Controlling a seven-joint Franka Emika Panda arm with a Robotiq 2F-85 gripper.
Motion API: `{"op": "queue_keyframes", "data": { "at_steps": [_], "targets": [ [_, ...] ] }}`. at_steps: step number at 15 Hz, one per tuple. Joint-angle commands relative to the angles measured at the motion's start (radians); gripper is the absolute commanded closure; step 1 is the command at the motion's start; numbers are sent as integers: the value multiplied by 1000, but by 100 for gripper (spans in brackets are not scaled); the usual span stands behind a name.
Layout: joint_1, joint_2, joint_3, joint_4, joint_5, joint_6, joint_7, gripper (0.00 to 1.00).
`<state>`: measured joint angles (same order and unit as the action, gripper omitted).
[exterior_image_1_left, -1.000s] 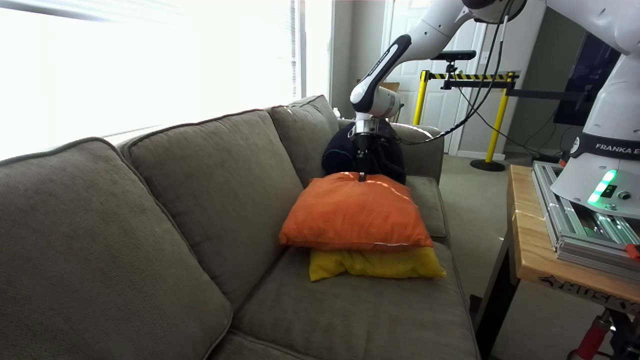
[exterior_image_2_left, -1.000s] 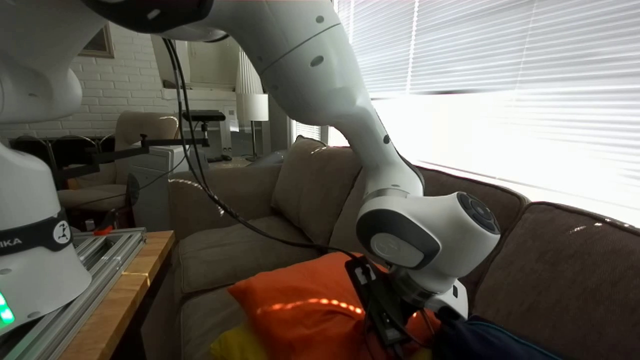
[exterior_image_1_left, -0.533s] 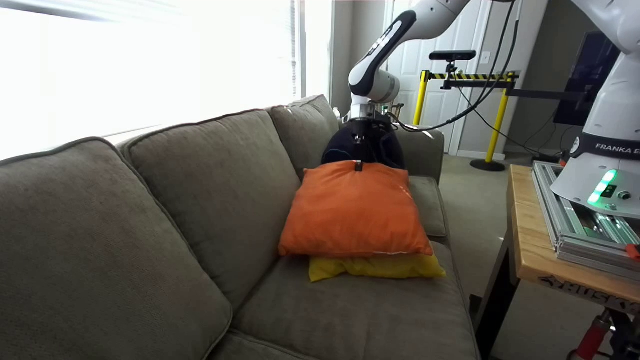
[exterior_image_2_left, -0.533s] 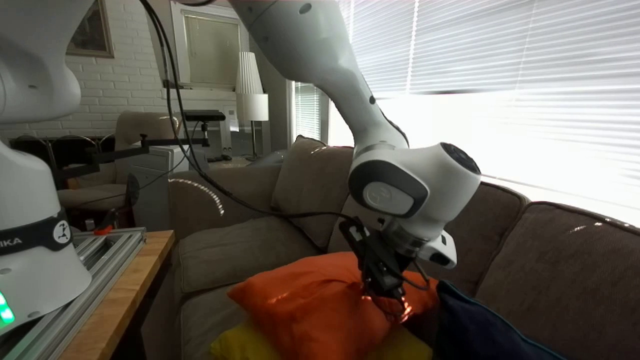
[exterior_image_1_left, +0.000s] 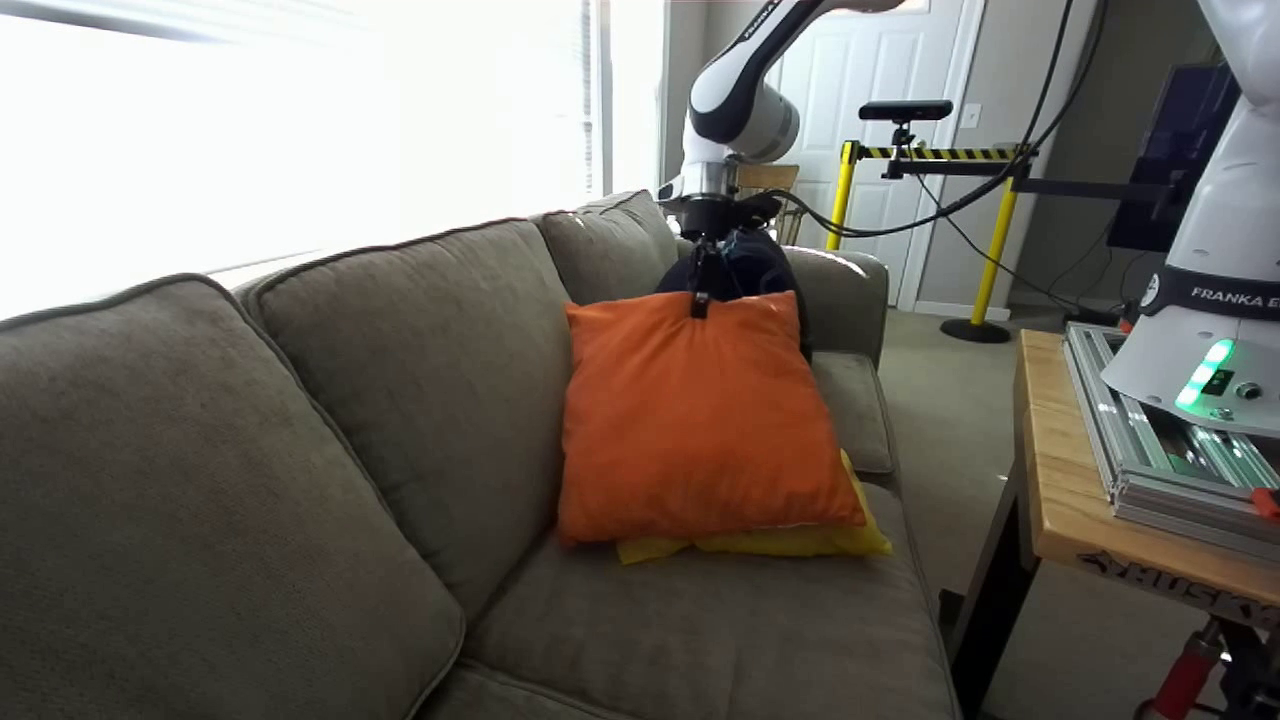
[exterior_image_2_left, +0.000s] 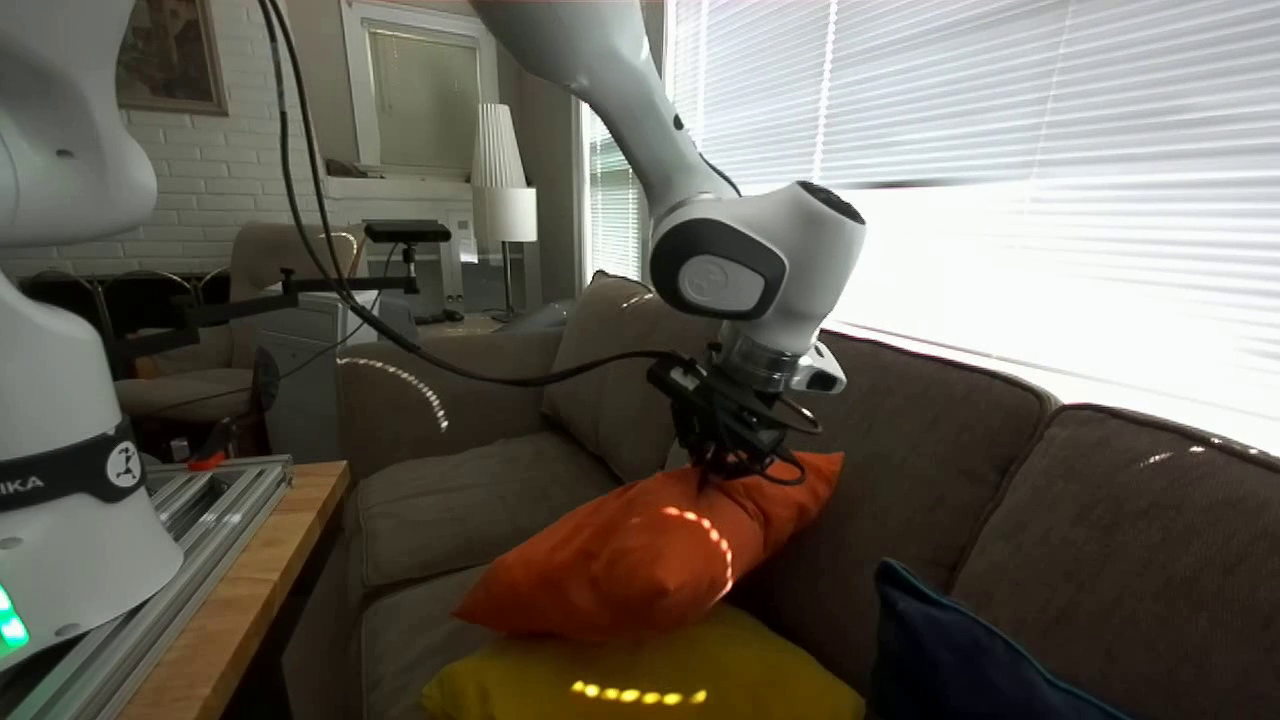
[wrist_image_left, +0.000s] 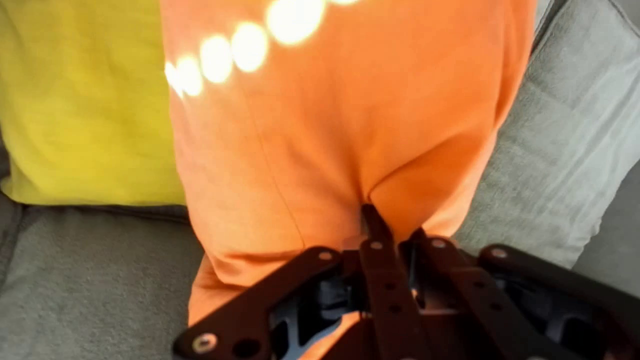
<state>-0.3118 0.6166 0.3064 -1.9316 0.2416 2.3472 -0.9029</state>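
Note:
My gripper (wrist_image_left: 394, 220) is shut on a pinched fold of the orange pillow (wrist_image_left: 280, 125), whose creases run into the fingertips. In an exterior view the gripper (exterior_image_1_left: 700, 303) grips the pillow's upper edge, and the orange pillow (exterior_image_1_left: 700, 420) stands tilted with its face showing. Its lower edge rests over the yellow pillow (exterior_image_1_left: 800, 542). Seen from another side, the orange pillow (exterior_image_2_left: 640, 550) is partly raised above the yellow pillow (exterior_image_2_left: 680, 670), which lies flat on the couch. The fingertips there are hidden by the gripper body and cloth.
A grey-brown couch (exterior_image_1_left: 760, 630) with upright back cushions (exterior_image_1_left: 420, 360) runs beneath the arm. A navy pillow (exterior_image_2_left: 970, 660) sits close by on the couch. The robot stands on a wooden table (exterior_image_1_left: 1060, 470). A black cable (exterior_image_2_left: 520, 380) hangs from the arm.
My gripper has risen, pulling the orange pillow's held edge up. The pillow has tilted steeper, and more of the yellow pillow shows beneath it in an exterior view.

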Motion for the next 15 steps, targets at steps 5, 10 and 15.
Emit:
{"op": "queue_keyframes", "data": {
  "at_steps": [5, 10, 15],
  "targets": [
    [69, -194, 117, -236, 111, 109, -326, 98],
    [145, -247, 162, -294, 142, 141, -523, 98],
    [168, -232, 287, -325, 403, 267, -707, 98]
  ]
}}
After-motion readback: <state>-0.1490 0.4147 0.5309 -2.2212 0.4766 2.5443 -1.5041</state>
